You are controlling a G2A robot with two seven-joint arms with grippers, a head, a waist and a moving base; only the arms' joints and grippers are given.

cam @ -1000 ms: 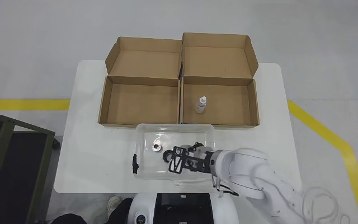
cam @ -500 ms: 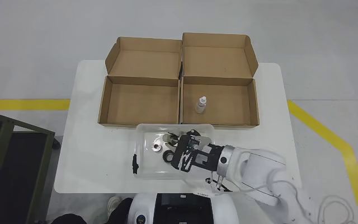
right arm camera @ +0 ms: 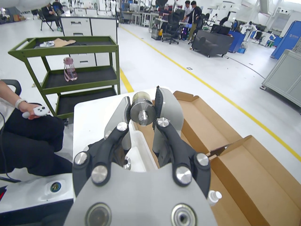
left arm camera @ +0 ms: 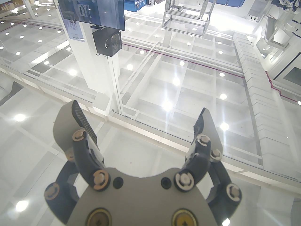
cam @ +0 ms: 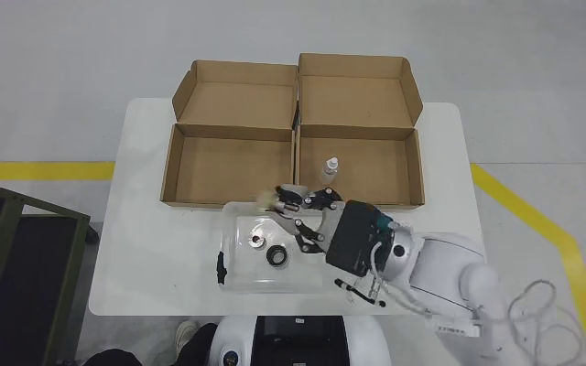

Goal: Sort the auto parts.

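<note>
part (right arm camera: pixel 142 114): short metal cylinder with a stub shaft and a pale cap; pinched across the barrel, raised over the tray's far rim, centre of the top view.
right gripper (right arm camera: pixel 142 98): clamped on the part, ribbed pads on opposite sides of the barrel.
left gripper (left arm camera: pixel 140 108): spread wide, holding nothing, aimed at the ceiling.
tray (cam: pixel 243 272): clear, lower middle of the top view; holds a metal bush (cam: pixel 255 242) and a black ring (cam: pixel 277 259), near each other but not touching.
left box (cam: pixel 229 174): just above the tray, left of centre.
right box (cam: pixel 385 174): touching the left box's side, right of centre; small white bottle (cam: pixel 330 169) inside.
handling: probably dense and rigid for its size; smooth and round, so likely to twist or slip in a light pinch; cap looks softer than the metal.
hold: best across mid-barrel, pads square to the axis, clear of shaft and cap.
risk: may roll on a box floor once released; low set-down advisable.
</note>
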